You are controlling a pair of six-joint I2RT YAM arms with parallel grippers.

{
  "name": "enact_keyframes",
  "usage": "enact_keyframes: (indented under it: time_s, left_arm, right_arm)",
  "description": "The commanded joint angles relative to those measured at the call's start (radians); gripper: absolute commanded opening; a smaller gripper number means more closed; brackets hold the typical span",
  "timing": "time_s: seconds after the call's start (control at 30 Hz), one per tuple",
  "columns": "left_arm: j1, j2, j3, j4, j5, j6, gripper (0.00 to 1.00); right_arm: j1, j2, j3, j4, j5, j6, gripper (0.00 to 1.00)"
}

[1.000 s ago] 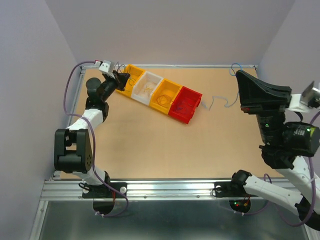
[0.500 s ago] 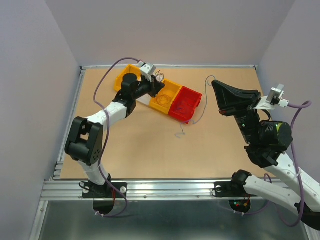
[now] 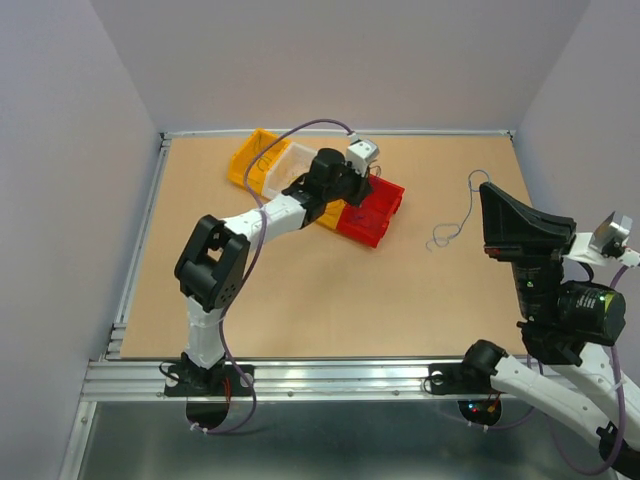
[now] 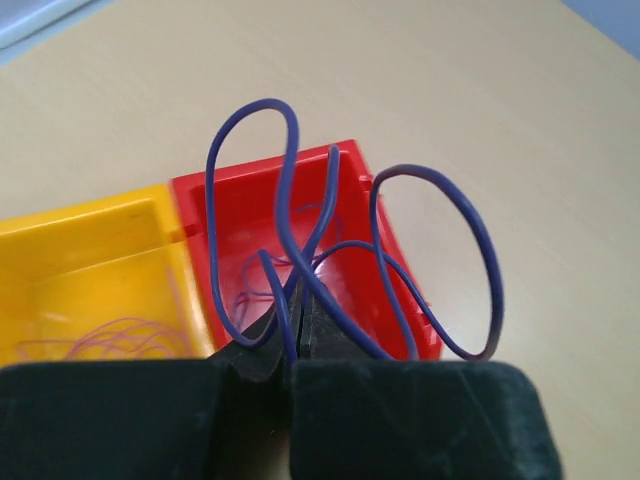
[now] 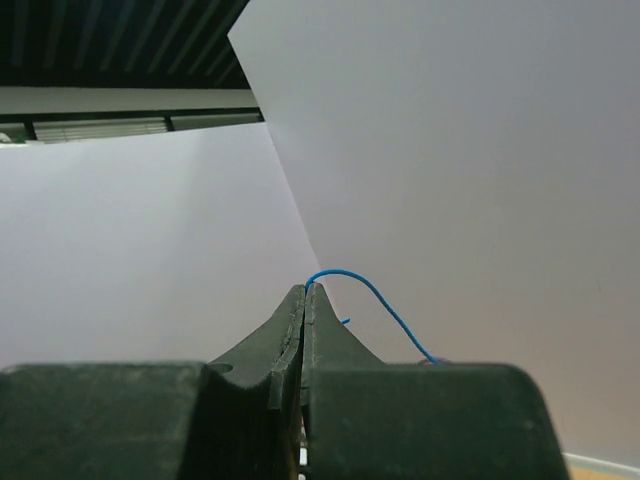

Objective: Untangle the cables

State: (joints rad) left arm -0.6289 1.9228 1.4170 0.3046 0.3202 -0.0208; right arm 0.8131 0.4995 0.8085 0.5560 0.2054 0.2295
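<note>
Since separating strands evidently demands distance, left gripper [image 4: 295, 330] clamps indigo cable [image 4: 285, 130] over red bin [image 4: 350, 165]; right gripper [image 5: 304, 300] pinches light-blue cable [image 5: 375, 290] well to the right.

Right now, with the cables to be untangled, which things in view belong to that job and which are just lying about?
Belong to the job:
- dark blue wire, pinched in the left gripper over the red bin
- light blue wire, pinched in the right gripper
- red bin

Just standing about:
- yellow bin
- clear bin
- table
</note>
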Motion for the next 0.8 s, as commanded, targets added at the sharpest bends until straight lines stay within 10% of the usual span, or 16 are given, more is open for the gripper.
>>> enact_keyframes:
  time_s: [0.0,0.43,0.6,0.77]
  left_arm:
    - [-0.049,0.028,0.117,-0.096,-0.056,0.067,0.00]
    - [-0.057,0.185,0.278,-0.242,-0.092,0.068,0.01]
    - [-0.061,0.249,0.414,-0.432,-0.101,0.142,0.53]
    - [-0.061,0.136,0.359,-0.432,-0.139,0.185,0.74]
  right_arm:
    - [0.004,-0.051,-0.029,0.030,0.031,-0.022,0.01]
    - [0.006,-0.075,-0.043,0.015,0.075,-0.035,0.01]
    - [0.006,-0.079,-0.040,0.005,0.088,-0.042,0.01]
    - [0.006,-0.067,-0.035,0.002,0.091,-0.047,0.01]
